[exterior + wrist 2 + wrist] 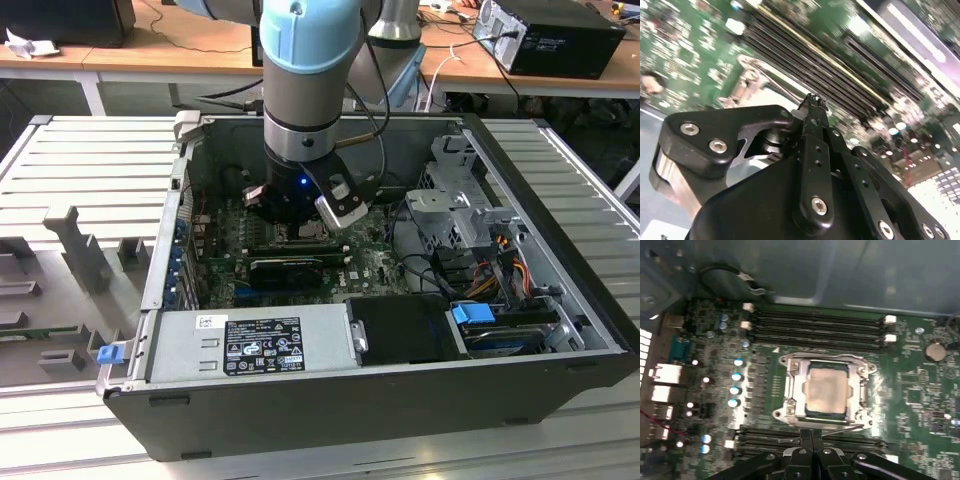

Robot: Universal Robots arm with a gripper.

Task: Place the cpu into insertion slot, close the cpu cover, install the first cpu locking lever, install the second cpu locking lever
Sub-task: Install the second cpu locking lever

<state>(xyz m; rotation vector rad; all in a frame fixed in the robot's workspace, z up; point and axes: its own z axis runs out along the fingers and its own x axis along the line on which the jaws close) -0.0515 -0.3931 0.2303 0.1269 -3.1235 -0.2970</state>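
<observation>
In the first wrist view the cpu [826, 392] lies flat in the insertion slot [790, 415], silvery face up. The cpu cover [792, 390] is down around it. A thin wire locking lever [840, 429] runs along the slot's near edge. My gripper [811, 435] is shut, its black fingertips pressed together right at that lever, with nothing visibly between them. In the second wrist view the gripper's shut tips [812, 102] hover just over the board beside the silver cover [752, 75]. In the exterior view the arm [305, 80] reaches straight down into the case over the slot [300, 233].
Long black memory slots [815, 325] run on the far side of the socket, and more slots [755, 437] by my fingers. A black expansion card [290, 268], the grey power supply [250, 340] and a drive cage [460, 210] crowd the open case. A coin battery [935, 351] sits nearby.
</observation>
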